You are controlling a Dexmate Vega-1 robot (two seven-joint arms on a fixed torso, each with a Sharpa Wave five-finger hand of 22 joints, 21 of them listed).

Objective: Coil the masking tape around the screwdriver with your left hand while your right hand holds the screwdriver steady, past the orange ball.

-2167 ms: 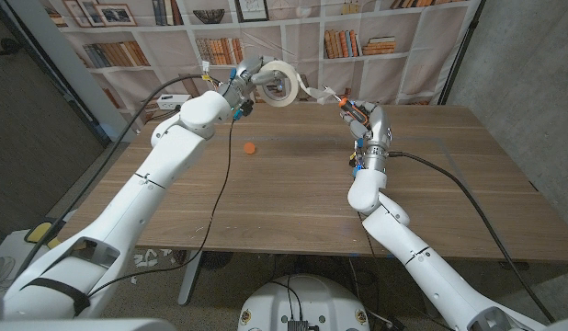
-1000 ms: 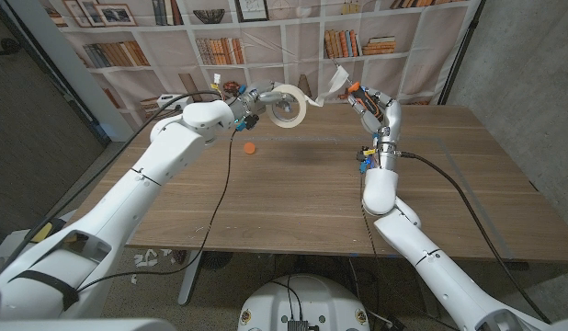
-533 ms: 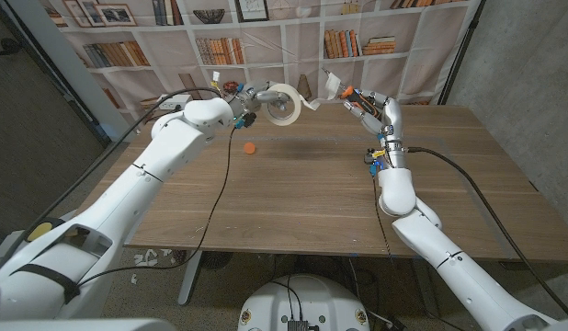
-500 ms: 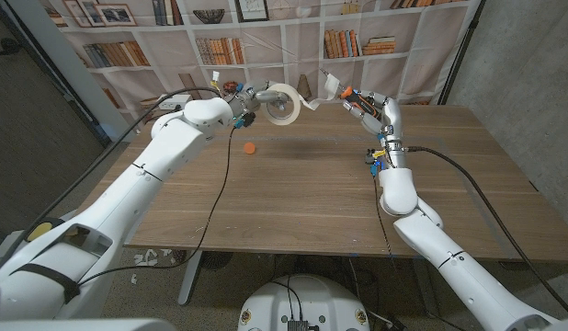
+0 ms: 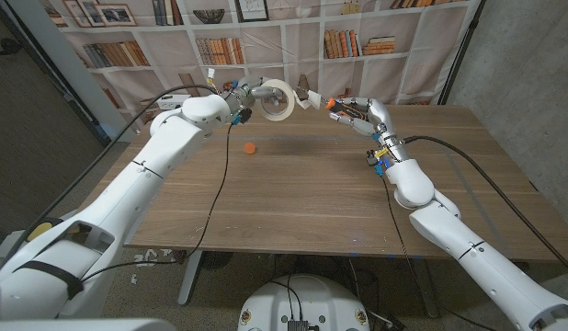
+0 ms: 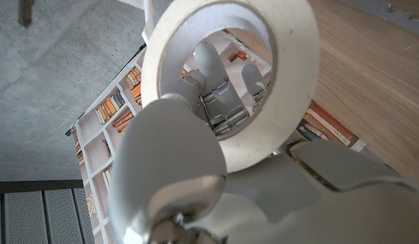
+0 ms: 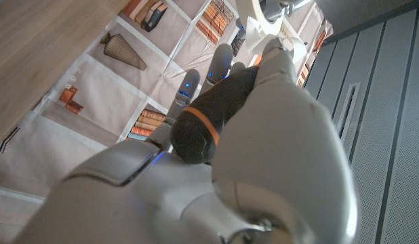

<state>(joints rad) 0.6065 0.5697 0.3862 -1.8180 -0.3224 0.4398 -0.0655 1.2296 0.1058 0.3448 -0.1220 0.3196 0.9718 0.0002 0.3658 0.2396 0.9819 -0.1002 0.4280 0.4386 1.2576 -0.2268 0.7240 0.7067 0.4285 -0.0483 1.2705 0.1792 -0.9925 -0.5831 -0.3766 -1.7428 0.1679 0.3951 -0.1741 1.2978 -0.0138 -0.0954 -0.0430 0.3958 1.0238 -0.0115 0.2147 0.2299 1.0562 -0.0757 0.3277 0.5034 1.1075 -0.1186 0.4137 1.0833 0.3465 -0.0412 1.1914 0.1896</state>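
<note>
I see glossy white rounded shells on both arms. A black cable [image 5: 220, 175] trails off the left arm, another [image 5: 491, 188] off the right. The left hand [image 5: 250, 96] and right hand [image 5: 365, 114] show grey fingers with coloured wiring at the wrists.

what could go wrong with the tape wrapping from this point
1. The short tape strip between the masking tape roll and the screwdriver looks folded, so it may stick to itself.
2. Both the left hand and right hand work in the air above the table; a slip would likely drop the roll or tool near the orange ball.
</note>
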